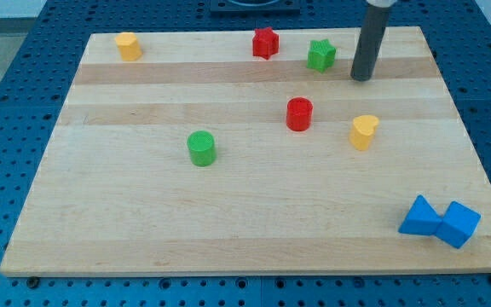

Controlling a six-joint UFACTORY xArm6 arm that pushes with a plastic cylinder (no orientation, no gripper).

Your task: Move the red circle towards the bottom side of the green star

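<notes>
So the job is barely started as far as I can tell. The red circle [299,113] sits near the middle of the board [228,222], below the green star [320,55] and a bit to the view's left of it, with a clear gap between them. It's roughly on the correct side, just not close.

My tip [361,78] is bare, touching nothing, parked just to the view's right of the green star and well apart from the red circle.

What's left, I reckon: get round under the red circle and nudge it up and slightly right. The yellow heart [364,132] sits nearby, so I'd watch that.
</notes>
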